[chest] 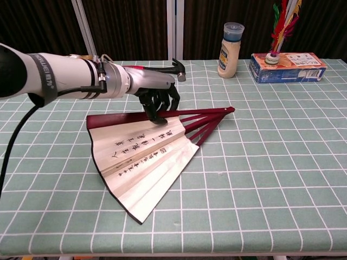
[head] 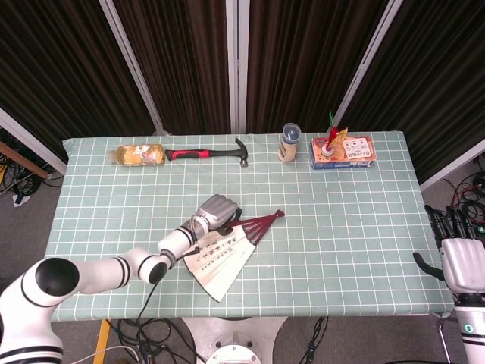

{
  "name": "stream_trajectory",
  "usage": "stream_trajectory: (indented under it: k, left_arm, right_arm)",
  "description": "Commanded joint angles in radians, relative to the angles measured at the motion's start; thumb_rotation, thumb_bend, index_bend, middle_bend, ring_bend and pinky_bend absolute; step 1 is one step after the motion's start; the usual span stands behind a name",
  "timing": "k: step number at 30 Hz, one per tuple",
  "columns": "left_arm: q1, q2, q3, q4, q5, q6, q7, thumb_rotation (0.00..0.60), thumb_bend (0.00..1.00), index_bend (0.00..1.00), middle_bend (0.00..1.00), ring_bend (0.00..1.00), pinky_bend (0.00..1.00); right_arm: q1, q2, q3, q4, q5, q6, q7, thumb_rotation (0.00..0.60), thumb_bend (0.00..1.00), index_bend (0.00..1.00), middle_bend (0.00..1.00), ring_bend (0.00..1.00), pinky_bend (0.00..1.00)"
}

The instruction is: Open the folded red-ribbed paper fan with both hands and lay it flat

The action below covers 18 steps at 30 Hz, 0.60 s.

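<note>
Fan mostly open, nearly done
Left hand (chest: 157,100) grips the upper red rib of the fan (chest: 143,157), lying partly spread at the table's near middle; wider spread possibly left. Right hand (head: 458,258) empty, fingers apart, off table.

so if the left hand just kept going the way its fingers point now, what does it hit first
The left hand has its fingers curled downward, gripping the paper fan by its upper red rib. Going straight on, it would meet the table under the fan first.
</note>
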Motion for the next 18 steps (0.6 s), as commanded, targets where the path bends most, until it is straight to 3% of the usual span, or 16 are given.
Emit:
stream_trajectory:
  k: [1,6,10,18]
  left_arm:
    - [0.047,0.068,-0.017,-0.099,0.061,0.076,-0.016,0.6,0.37,0.58,0.71,0.63,0.41]
    - [0.114,0.181,-0.036,-0.256,0.149,0.18,-0.049,0.6,0.37,0.59,0.72,0.65,0.5]
    - [0.181,0.271,-0.059,-0.379,0.204,0.274,-0.099,0.6,0.37,0.59,0.72,0.65,0.5]
    - [0.307,0.333,-0.108,-0.504,0.265,0.461,-0.2,0.6,0.36,0.59,0.72,0.65,0.51]
  right_arm:
    - [0.002,0.004,0.001,-0.002,-0.004,-0.001,0.014,0.6,0.14,0.07,0.16,0.0,0.0]
    - [0.019,0.02,-0.003,-0.011,-0.027,-0.028,0.065,0.6,0.14,0.07,0.16,0.0,0.0]
    - [0.053,0.032,-0.004,-0.019,-0.05,-0.075,0.144,0.6,0.14,0.07,0.16,0.0,0.0]
    - [0.172,0.05,-0.03,-0.058,-0.108,-0.27,0.412,0.6,0.17,0.07,0.17,0.0,0.0]
